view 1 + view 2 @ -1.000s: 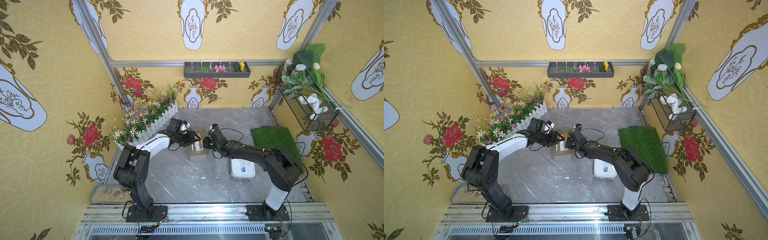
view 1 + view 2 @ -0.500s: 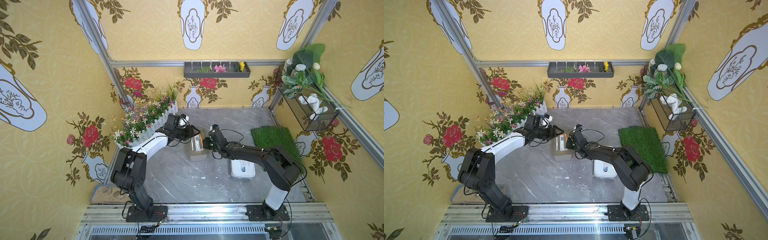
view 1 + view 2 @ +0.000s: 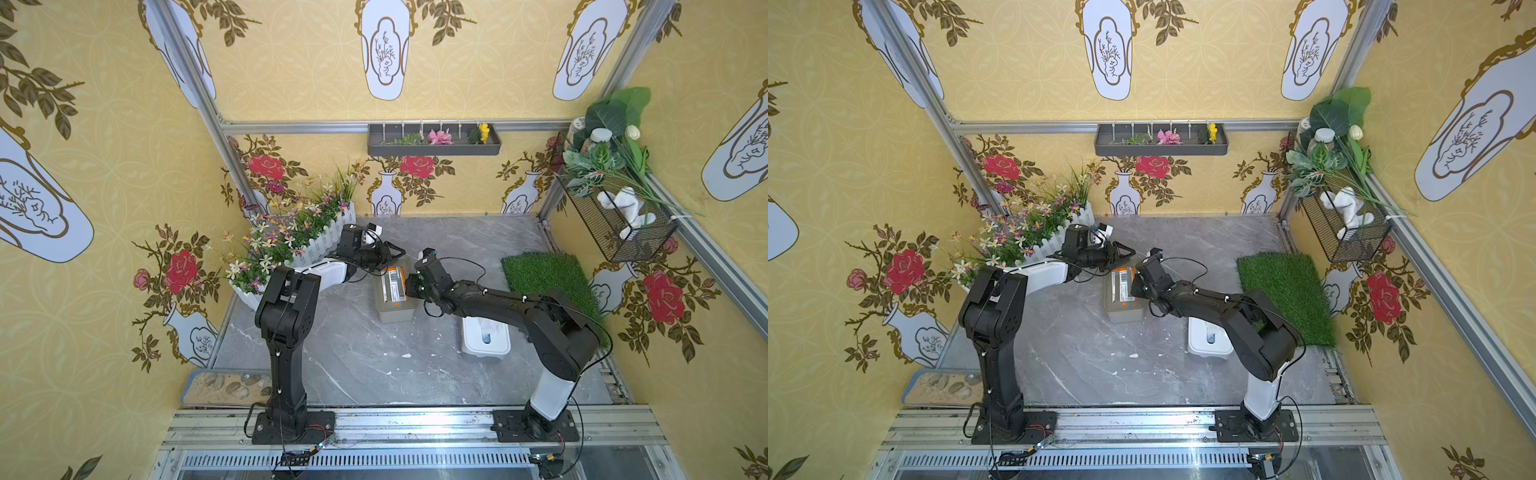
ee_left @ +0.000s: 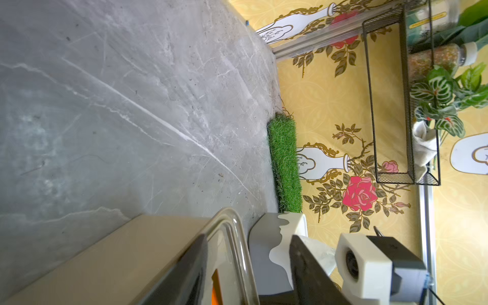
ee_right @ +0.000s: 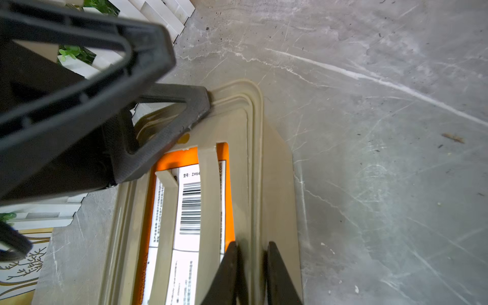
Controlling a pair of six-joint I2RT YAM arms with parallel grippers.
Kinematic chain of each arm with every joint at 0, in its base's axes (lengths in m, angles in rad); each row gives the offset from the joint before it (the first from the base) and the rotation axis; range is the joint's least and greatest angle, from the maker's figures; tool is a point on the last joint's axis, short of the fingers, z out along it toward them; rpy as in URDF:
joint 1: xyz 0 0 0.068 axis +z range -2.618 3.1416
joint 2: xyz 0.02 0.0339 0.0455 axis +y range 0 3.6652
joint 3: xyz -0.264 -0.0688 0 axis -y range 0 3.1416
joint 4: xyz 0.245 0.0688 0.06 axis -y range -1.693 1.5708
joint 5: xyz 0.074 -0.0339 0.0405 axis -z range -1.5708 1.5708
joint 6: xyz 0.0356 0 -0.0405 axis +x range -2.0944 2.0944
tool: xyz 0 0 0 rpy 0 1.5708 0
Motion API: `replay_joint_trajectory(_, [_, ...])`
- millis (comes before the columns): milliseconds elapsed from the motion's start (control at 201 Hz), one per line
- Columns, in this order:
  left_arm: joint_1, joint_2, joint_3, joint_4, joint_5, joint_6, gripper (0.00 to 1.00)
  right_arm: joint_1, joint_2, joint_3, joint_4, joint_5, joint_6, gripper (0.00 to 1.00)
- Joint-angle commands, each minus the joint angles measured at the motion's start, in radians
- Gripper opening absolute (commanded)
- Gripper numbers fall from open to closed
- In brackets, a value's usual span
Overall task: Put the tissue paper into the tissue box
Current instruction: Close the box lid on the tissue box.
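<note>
The right hand (image 5: 252, 245) pinches the right rim of the tissue box (image 3: 395, 311) in the middle of the desk (image 3: 365, 365), apparently to steady it, while the spread left hand (image 3: 395, 255) straddles its far rim; the orange-wrapped tissue paper (image 5: 190, 208) already lies inside.

Bright, even light fills the booth, and shadows on the grey surface (image 3: 365, 365) are soft and faint. In both top views the rails stay straight out to the edges. In the left wrist view, the tissue box (image 4: 132, 253) rim glints and the closest parts blur.
</note>
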Motion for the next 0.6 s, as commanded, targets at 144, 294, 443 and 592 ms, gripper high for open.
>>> replay_joint_trajectory(144, [0.009, 0.056, -0.092, 0.009, -0.055, 0.000, 0.50, 0.003, 0.021, -0.026, -0.376, -0.067, -0.008, 0.19])
replay_joint_trajectory(294, [0.009, -0.035, -0.037, 0.000, -0.061, 0.014, 0.50, 0.005, 0.013, -0.022, -0.375, -0.067, -0.009, 0.19])
replay_joint_trajectory(443, [0.010, -0.125, 0.051, -0.037, -0.075, 0.030, 0.50, 0.006, 0.014, -0.011, -0.378, -0.067, -0.012, 0.19])
replay_joint_trajectory(592, [0.009, -0.162, 0.040, -0.067, -0.115, 0.016, 0.50, 0.009, 0.022, -0.005, -0.376, -0.072, -0.008, 0.19])
